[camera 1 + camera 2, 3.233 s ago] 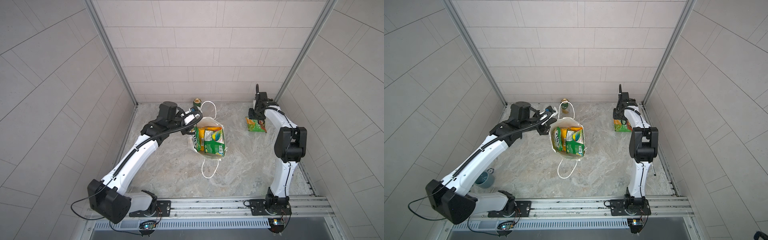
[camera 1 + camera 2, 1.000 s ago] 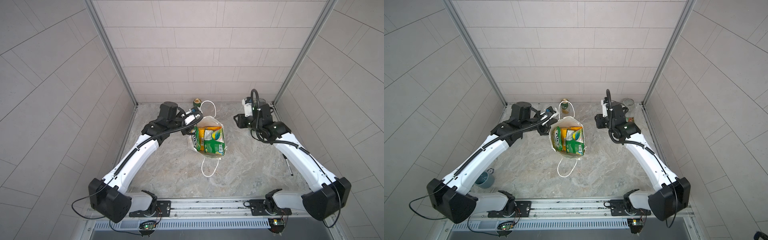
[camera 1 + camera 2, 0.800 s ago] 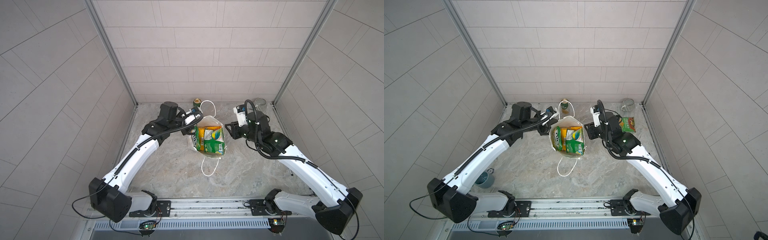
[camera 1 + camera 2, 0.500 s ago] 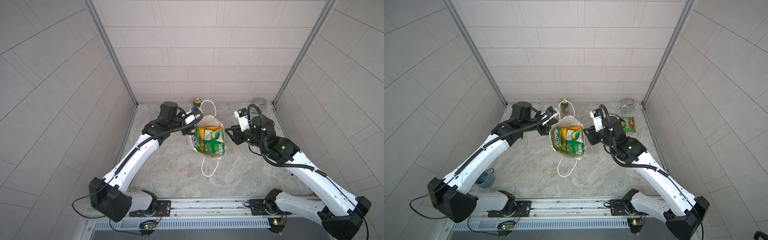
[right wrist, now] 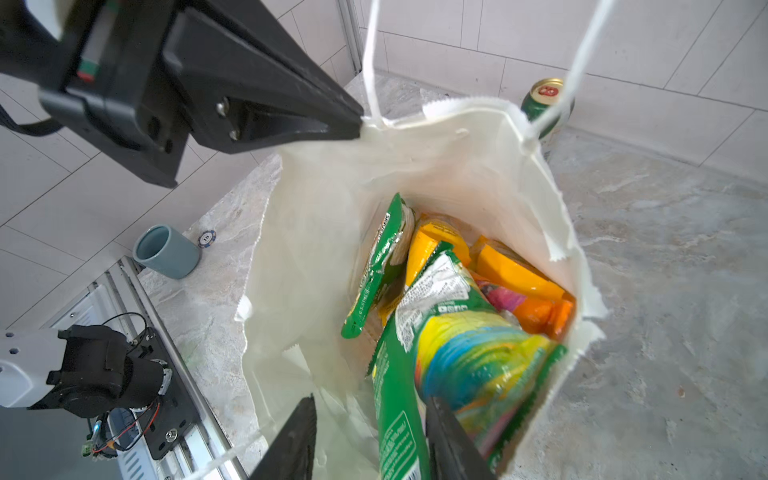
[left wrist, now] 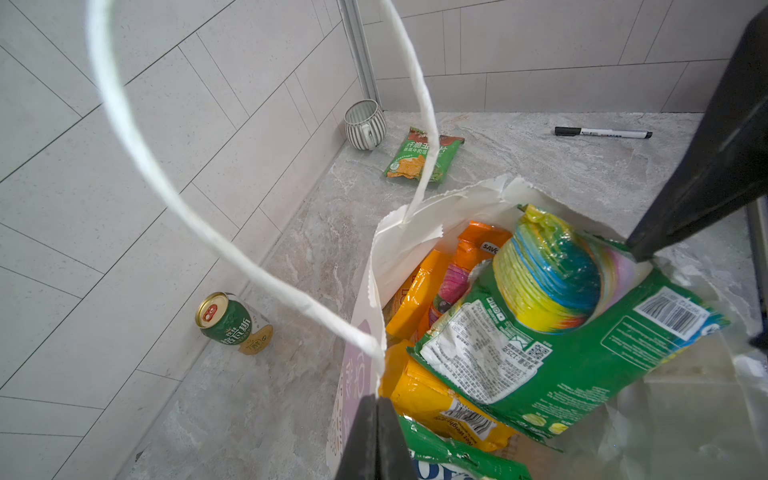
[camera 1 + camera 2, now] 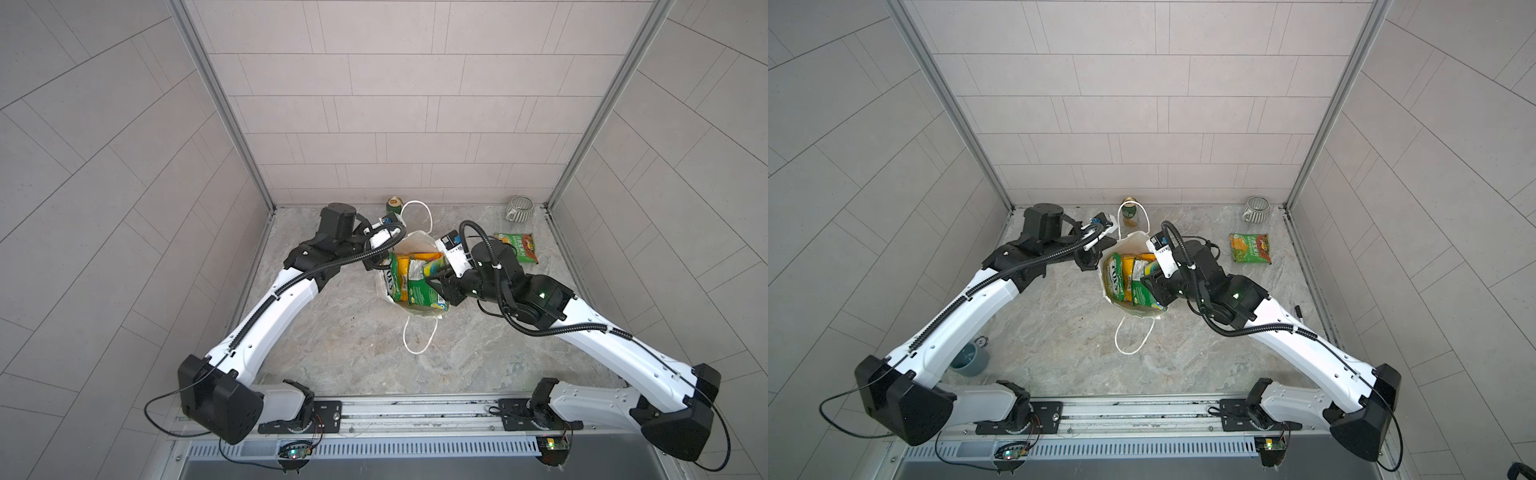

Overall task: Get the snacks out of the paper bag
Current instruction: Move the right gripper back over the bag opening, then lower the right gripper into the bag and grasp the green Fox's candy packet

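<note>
While my left gripper (image 5: 357, 124) clamps the white paper bag (image 5: 328, 216) by its rim, my right gripper (image 5: 370, 403), jaws parted, straddles a glossy green packet (image 5: 469, 357) among yellow-orange snacks (image 5: 511, 274).

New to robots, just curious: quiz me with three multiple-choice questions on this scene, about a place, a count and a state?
1. The drink can stands: A. behind the paper bag, B. inside it, C. on it.
2. Snack packets on the table outside the bag: A. none, B. one, C. three.
3. The left gripper is: A. open, B. shut on the bag's rim, C. shut on the can.
1A, it stands by the back wall; 2B, one green packet lies there; 3B, its jaws pinch the rim.
</note>
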Tool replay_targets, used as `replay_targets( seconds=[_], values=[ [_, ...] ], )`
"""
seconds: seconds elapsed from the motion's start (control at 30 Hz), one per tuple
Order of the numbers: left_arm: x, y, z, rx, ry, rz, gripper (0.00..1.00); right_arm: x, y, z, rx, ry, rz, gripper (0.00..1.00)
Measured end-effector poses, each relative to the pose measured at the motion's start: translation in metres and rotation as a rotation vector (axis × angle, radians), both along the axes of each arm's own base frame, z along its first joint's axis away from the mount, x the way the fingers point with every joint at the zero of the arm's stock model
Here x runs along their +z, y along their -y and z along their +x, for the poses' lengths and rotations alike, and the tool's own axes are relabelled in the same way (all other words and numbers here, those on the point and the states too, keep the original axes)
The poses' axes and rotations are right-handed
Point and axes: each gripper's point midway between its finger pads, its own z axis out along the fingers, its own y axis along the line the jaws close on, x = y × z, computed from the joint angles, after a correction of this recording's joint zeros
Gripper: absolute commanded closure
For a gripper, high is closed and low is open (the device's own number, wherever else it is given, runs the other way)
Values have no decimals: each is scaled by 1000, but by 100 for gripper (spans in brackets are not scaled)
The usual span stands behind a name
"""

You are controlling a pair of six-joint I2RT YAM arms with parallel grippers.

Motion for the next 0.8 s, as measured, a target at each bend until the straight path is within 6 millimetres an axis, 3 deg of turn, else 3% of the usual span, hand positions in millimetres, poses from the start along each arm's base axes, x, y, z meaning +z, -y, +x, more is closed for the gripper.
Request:
replay_targets(
  seconds=[0.1,0.37,0.8],
  values=[
    [0,0,0,0,0,0,100,2,-1,14,-30,31,-46,44],
    [0,0,0,0,-1,-1,100,-14,2,45,-95,70,-218,38],
    [0,0,0,3,0,2,100,-23,25,60,-159,87,-362,36]
  ],
)
